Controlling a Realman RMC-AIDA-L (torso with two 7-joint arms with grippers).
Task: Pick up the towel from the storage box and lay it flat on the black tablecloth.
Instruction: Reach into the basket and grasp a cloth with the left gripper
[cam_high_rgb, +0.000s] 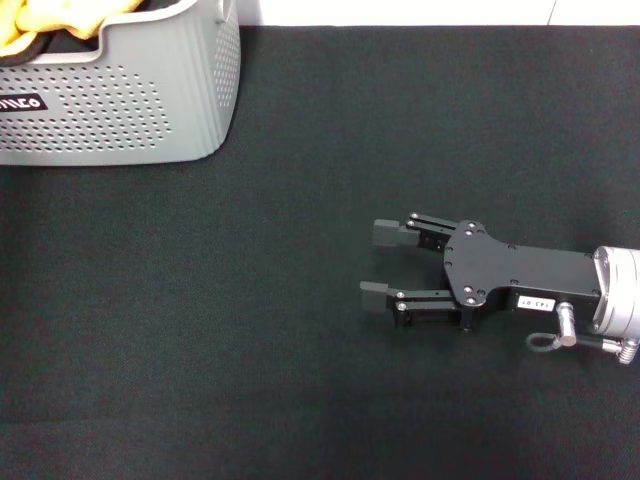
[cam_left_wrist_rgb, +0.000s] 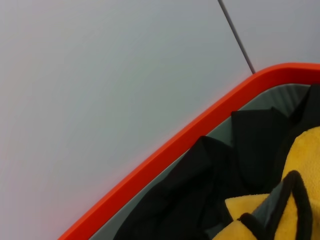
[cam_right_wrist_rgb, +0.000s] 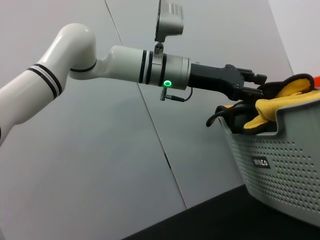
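Towel (cam_right_wrist_rgb: 280, 102) isn't out of the storage box (cam_high_rgb: 120, 100) yet, my left claw (cam_right_wrist_rgb: 257, 86) is reaching at its rim, grip hard to tell, right claw (cam_high_rgb: 385, 262) idles wide open over the black tablecloth (cam_high_rgb: 250, 330), so lifting and spreading remain.

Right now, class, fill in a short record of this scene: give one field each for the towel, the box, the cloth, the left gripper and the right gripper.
towel: yellow with black edging, bunched in the box, rising above its rim
box: grey perforated basket at the far left of the cloth
cloth: black, covering the table; no towel on it yet
left gripper: at the box rim, up against the towel; grip cannot be told
right gripper: open, low over the cloth at the right, fingers pointing left, holding nothing
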